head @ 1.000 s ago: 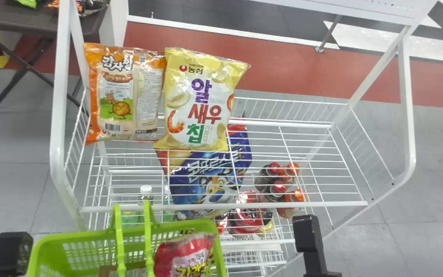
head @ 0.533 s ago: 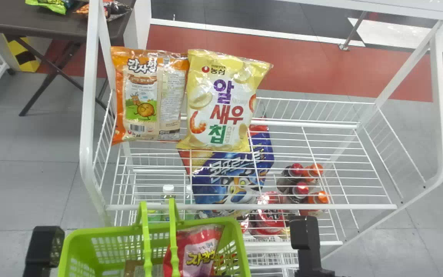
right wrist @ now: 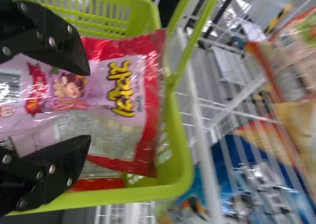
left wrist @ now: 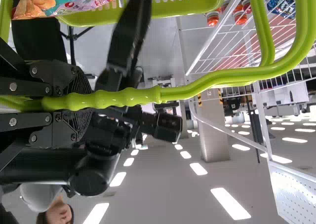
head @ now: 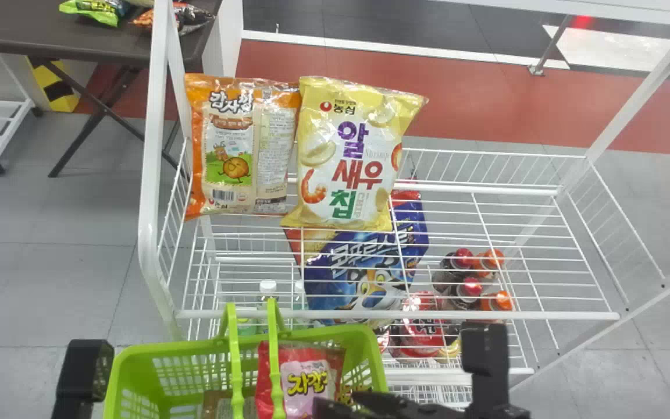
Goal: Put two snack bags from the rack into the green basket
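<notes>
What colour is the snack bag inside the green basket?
Red and pink, seen best in the right wrist view.

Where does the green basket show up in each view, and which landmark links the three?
Head view: near edge, left of centre; the green basket holds a red snack bag.
Left wrist view: its handle runs between the left gripper's fingers.
Right wrist view: beneath the right gripper, around that bag.
Shared landmark: white wire rack.
</notes>
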You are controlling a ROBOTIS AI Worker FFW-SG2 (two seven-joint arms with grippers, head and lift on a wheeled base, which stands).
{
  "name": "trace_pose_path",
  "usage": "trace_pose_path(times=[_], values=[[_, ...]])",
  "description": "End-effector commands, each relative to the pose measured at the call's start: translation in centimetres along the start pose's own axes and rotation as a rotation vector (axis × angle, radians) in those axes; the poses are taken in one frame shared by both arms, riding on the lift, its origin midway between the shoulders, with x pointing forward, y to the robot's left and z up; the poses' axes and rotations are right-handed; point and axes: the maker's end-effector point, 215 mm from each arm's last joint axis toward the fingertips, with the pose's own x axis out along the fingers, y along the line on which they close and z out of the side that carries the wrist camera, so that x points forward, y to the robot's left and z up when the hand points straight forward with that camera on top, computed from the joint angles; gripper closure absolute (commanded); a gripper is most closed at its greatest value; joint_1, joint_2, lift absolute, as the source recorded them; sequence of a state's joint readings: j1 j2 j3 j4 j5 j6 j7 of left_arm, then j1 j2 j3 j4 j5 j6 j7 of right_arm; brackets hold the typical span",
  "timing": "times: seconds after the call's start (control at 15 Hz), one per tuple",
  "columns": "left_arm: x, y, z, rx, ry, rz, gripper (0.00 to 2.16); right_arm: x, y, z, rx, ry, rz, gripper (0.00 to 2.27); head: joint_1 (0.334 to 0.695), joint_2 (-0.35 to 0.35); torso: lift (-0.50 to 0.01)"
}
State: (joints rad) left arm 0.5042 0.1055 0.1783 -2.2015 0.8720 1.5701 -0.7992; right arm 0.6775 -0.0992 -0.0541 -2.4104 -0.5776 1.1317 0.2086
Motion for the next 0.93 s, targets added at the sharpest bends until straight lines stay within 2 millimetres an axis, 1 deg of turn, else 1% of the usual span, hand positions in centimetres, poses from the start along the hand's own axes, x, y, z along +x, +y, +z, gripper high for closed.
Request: trace_pose_path(times=[0.0, 0.07, 0.2, 0.27, 0.33, 0.4, 0.47, 0.53, 0.6, 0.73, 0.87], values=[[0.0, 0.0, 0.0, -0.003, 0.0, -0.004, 1.37, -2.0, 0.2, 4.3, -0.041, -0.152, -0.015, 0.05, 0.695, -0.172, -0.005], [0.0, 0.0, 0.0, -0.005, 0.001, -0.002, 1.37, -3.0, 0.1, 6.2, -0.06, -0.216, -0.024, 0.05, 0.695, -0.191, -0.005], [0.0, 0.0, 0.1, -0.003, 0.0, -0.003, 1.37, -5.6, -0.7, 11.3, -0.128, -0.409, -0.069, 0.05, 0.695, -0.22, -0.005], [0.0, 0.0, 0.1, -0.003, -0.001, -0.004, 1.37, -7.2, -1.1, 13.8, -0.176, -0.508, -0.098, 0.05, 0.695, -0.235, -0.005], [0.1, 0.1, 0.2, -0.003, 0.0, -0.004, 1.37, -9.0, -1.3, 16.1, -0.242, -0.611, -0.13, 0.05, 0.695, -0.273, -0.005], [0.0, 0.2, 0.2, -0.009, -0.001, -0.005, 1.37, -10.4, -1.5, 17.3, -0.289, -0.676, -0.159, 0.05, 0.695, -0.273, -0.005], [0.0, 0.3, 0.2, -0.014, -0.002, -0.008, 1.37, -11.4, -1.9, 18.0, -0.314, -0.724, -0.191, 0.05, 0.695, -0.318, -0.005], [0.0, 0.4, 0.3, -0.017, -0.003, -0.01, 1.37, -12.8, -2.0, 18.9, -0.354, -0.785, -0.227, 0.05, 0.695, -0.34, -0.005], [0.0, 0.6, 0.4, -0.02, -0.003, -0.008, 1.37, -13.7, -2.0, 19.1, -0.383, -0.83, -0.252, 0.05, 0.695, -0.35, -0.005], [0.0, 0.6, 0.7, -0.017, -0.004, -0.01, 1.37, -14.7, -2.3, 18.9, -0.392, -0.868, -0.279, 0.05, 0.695, -0.35, -0.005], [0.1, 0.7, 1.1, -0.013, -0.003, -0.011, 1.37, -14.7, -1.9, 18.2, -0.433, -0.867, -0.328, 0.05, 0.695, -0.35, -0.005]])
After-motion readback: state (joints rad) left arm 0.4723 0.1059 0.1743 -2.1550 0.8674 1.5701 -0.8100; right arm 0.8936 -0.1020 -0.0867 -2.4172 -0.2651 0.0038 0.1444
